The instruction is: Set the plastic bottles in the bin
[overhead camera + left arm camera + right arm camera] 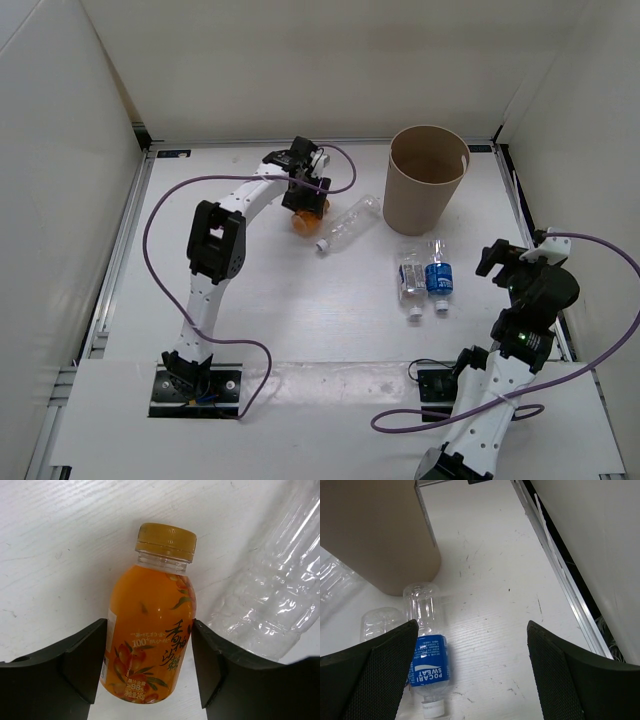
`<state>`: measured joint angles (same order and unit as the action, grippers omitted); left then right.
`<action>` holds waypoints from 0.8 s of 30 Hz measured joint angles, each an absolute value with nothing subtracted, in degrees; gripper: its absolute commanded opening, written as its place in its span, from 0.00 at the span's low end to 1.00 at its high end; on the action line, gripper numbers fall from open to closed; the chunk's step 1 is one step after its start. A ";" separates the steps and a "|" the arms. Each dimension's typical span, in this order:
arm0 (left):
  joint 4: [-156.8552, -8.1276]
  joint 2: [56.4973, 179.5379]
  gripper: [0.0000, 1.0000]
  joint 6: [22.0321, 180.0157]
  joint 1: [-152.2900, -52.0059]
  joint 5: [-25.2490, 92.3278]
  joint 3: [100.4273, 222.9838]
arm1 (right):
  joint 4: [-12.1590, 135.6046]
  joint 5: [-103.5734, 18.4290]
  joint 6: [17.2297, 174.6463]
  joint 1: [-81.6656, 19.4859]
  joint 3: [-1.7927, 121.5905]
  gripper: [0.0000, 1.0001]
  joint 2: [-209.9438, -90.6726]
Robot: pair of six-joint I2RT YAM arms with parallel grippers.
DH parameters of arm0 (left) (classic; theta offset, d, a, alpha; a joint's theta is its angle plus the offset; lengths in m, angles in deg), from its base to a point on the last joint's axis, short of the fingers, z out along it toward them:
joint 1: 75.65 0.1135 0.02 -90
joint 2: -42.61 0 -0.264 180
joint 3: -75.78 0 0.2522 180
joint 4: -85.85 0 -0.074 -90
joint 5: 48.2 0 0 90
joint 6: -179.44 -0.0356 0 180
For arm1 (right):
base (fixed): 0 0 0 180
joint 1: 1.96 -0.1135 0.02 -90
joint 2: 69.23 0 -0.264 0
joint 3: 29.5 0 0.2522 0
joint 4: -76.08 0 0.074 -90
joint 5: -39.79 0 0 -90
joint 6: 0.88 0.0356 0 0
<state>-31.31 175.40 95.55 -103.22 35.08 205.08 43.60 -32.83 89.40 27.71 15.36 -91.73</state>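
The orange-tinted bottle [150,645] lies on the white table with its cap pointing away from me; it also shows in the top view [303,220]. My left gripper [149,625] [308,196] has both fingers pressed on its sides. The longer clear bottle [350,223] [275,595] lies right beside it. The tan bin [428,180] [375,530] stands upright at the back right. The pale-label bottle [410,278] [379,622] and the blue-label bottle [439,277] [429,660] lie side by side in front of the bin. My right gripper [500,262] [471,627] is open and empty, above the table just right of the blue-label bottle.
White walls close the table at the back and both sides. A metal rail [560,575] runs along the right edge, another [120,240] along the left. Purple cables [170,200] loop off both arms.
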 measured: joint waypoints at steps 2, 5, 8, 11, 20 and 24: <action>-30.13 175.71 0.48 95.88 -103.02 35.58 206.63 | 43.95 -33.28 89.55 27.71 15.36 0.90 -91.73; -28.07 176.69 0.44 95.97 -102.59 37.35 212.56 | 44.38 -33.63 89.64 27.71 15.36 0.90 -91.73; -27.68 177.15 0.42 96.23 -101.65 39.28 221.43 | 44.47 -33.66 89.81 27.69 15.36 0.90 -91.73; -31.83 175.27 0.44 96.41 -100.69 41.92 226.61 | 44.45 -33.70 90.10 27.58 15.36 0.90 -91.73; -50.17 167.03 0.45 105.04 -100.27 37.22 228.01 | 45.41 -32.24 90.90 27.29 14.61 0.90 -91.71; -53.62 169.76 0.45 109.96 -103.00 33.44 237.98 | 45.87 -31.56 91.93 26.99 13.54 0.90 -91.73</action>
